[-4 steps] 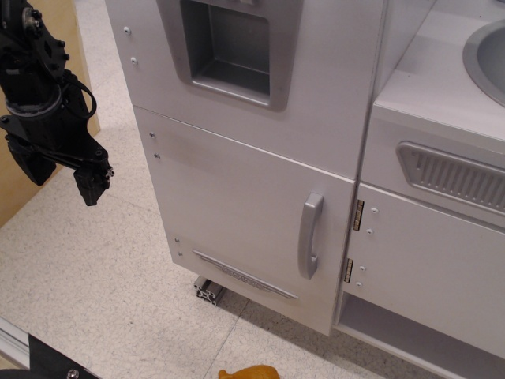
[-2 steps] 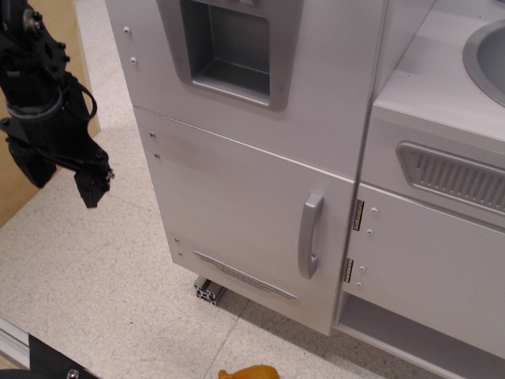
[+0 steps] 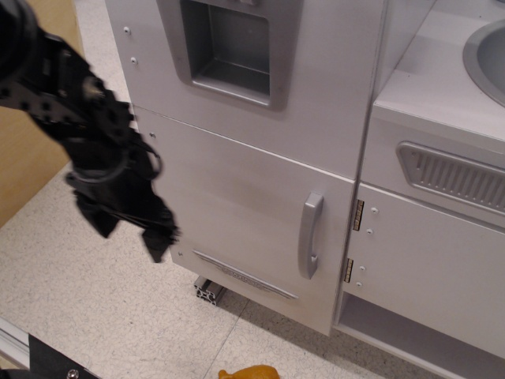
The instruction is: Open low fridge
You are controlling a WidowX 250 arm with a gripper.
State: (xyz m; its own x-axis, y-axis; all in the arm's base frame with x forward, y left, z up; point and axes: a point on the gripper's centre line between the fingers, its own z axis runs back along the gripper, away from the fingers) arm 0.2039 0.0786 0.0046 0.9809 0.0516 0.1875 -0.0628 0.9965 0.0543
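Black and blurred, the tool (image 3: 130,229) has swung down and right from its earlier spot, its fingers parted and empty. The low fridge (image 3: 245,213) stays shut; its silver handle (image 3: 310,234) lies well right of the tool, so the reach is only starting.

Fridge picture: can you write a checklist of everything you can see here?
Surface: speckled pale floor.
Job's things: low fridge door shut; silver handle untouched.
Clutter: orange object at the bottom edge, cut off; metal rail end under the fridge.
Grippers: gripper blurred, left of the handle, holding nothing; open or shut unclear.
Cables: black loop on the arm.
Surroundings: dispenser panel above; hinged cabinet door and sink to the right.
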